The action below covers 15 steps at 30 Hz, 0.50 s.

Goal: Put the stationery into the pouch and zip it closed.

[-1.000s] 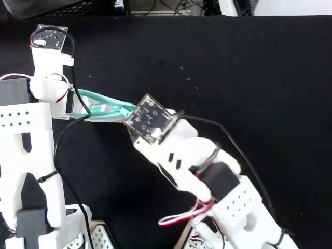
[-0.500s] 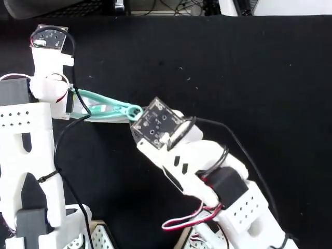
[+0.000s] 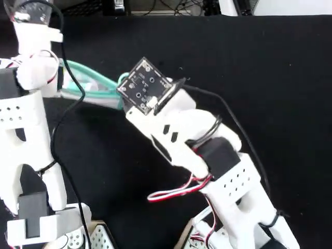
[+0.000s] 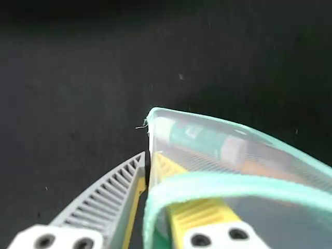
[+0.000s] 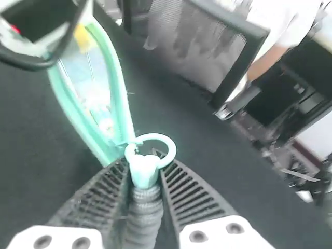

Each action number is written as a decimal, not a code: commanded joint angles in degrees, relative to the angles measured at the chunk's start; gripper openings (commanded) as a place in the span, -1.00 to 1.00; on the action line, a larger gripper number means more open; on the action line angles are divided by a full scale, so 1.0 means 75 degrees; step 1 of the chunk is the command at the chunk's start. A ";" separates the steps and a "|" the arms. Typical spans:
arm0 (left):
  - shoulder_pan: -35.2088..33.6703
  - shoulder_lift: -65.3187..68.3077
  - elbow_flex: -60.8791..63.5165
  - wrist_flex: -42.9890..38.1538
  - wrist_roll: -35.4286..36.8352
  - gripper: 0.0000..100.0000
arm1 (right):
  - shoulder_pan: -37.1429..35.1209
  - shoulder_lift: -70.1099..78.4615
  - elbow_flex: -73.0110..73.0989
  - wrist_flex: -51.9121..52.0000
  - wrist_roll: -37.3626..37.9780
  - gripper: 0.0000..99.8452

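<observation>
The clear pouch [image 3: 93, 79] with teal edging is held up above the black table between the two arms, at the far left. In the left wrist view the pouch [image 4: 244, 155] holds a green and white pen [image 4: 207, 141] and other stationery. My left gripper [image 4: 148, 174] is shut on the pouch's end, with one yellow pad against its clear side. In the right wrist view my right gripper [image 5: 144, 171] is shut on the teal zipper pull [image 5: 141, 167], whose ring [image 5: 155, 148] sticks out past the fingertips. The pouch [image 5: 98, 98] stretches away toward the left arm.
The black table [image 3: 249, 67] spreads wide to the right of both arms. A mesh office chair [image 5: 207, 46] stands beyond the table's far edge. Cables trail from the right arm [image 3: 176, 192] near the front.
Both arms moved toward the table's far side, carrying the pouch with them. The right gripper, which had shifted slightly right at the pouch's end, moved back left along with the left arm.
</observation>
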 commanded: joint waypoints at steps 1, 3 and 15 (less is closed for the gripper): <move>-0.0029 -0.0129 -0.0826 0.0000 0.0281 -0.74 | 0.0188 0.0217 -0.0920 -0.0012 0.0293 -0.98; -0.0029 -0.0129 -0.0908 -0.0047 0.0610 -0.61 | 0.0188 0.0393 -0.1178 -0.0012 0.0293 -0.98; -0.0076 -0.0680 -0.1295 0.0727 0.0738 -0.57 | 0.0152 0.0545 -0.1389 -0.0012 0.0293 -0.98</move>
